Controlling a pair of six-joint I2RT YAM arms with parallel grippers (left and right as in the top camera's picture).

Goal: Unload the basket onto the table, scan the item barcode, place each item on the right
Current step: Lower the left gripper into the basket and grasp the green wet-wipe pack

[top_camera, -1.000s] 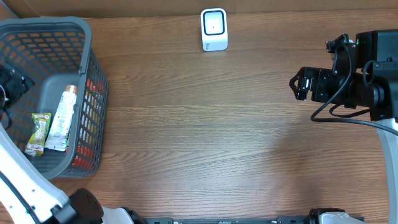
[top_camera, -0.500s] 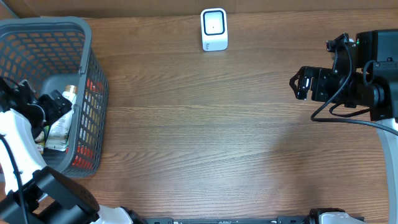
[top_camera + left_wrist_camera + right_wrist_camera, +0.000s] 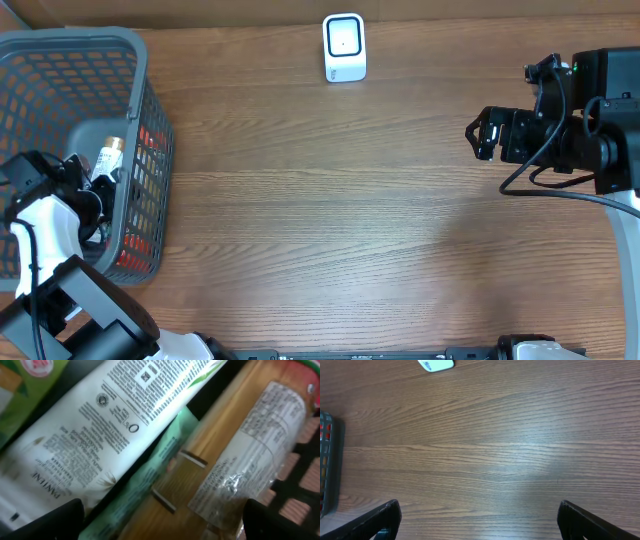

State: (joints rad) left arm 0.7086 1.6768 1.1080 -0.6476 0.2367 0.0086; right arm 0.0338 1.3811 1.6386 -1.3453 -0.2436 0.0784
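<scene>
Left end effector (image 3: 165, 527) spread wide, down inside grey basket (image 3: 140, 60), close over white tube (image 3: 100, 425), green pouch (image 3: 150, 470) and clear-wrapped bar (image 3: 250, 460). Right end effector (image 3: 481, 135) spread, above surface (image 3: 330, 220) at right. White scanner (image 3: 344, 47) at far edge, well apart from basket.

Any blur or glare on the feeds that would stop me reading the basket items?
Left wrist view: white tube with black print is fairly sharp, the clear-wrapped packet at right is soft and blurred. Overhead view: evenly lit, grey plastic basket sharp. Right wrist view: mild sheen on the wooden table.
</scene>
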